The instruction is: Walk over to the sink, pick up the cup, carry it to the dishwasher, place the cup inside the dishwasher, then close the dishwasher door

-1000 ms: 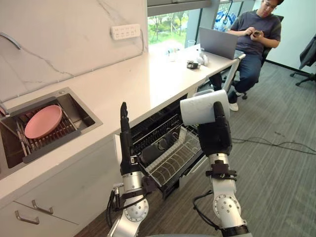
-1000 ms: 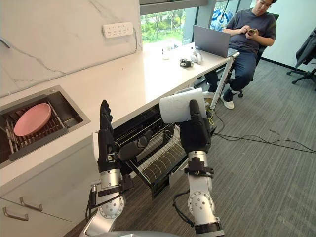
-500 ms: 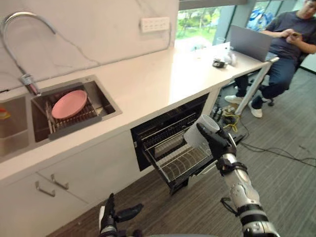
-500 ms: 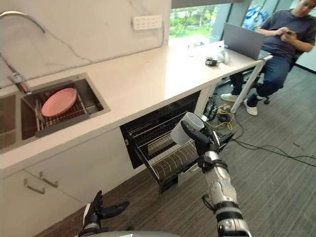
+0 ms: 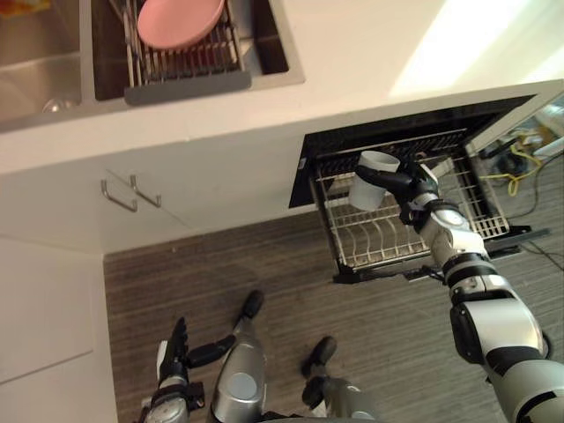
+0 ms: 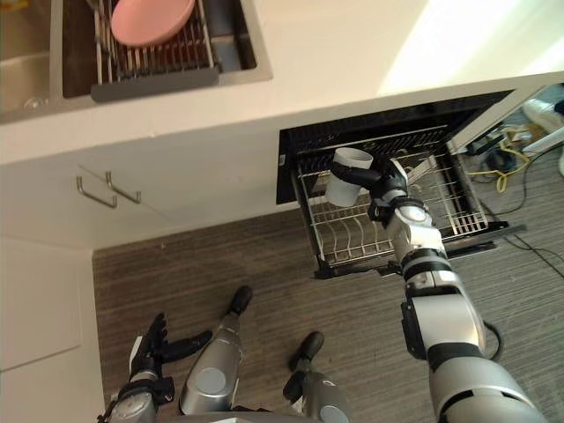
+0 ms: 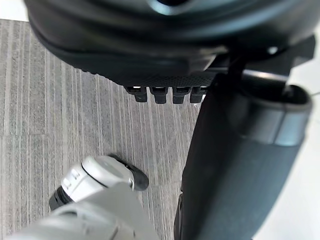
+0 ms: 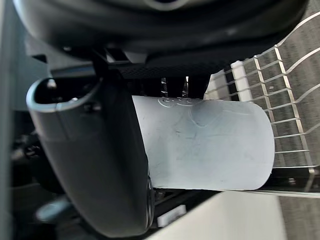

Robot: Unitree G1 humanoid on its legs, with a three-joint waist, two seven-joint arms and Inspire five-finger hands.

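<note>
A white cup [image 5: 370, 181] hangs tilted over the rear left of the dishwasher's pulled-out wire rack [image 5: 414, 238], just outside the dark opening [image 5: 388, 141]. My right hand [image 5: 412, 183] is shut on it. In the right wrist view the thumb [image 8: 95, 160] wraps one side of the cup [image 8: 205, 145], and rack wires [image 8: 290, 100] show past it. My left hand [image 5: 174, 351] hangs low at the lower left above the floor, its fingers straight and nothing in it.
A pink plate [image 5: 181, 18] lies on a drying rack in the sink [image 5: 275, 55] at the top left. The white counter [image 5: 370, 62] runs above the dishwasher. Cabinet handles [image 5: 119, 196] are at the left; yellow cables [image 5: 520, 145] lie at the right.
The camera has tipped steeply down. My right hand has carried the cup lower and in over the rack's rear left. The left hand has dropped low.
</note>
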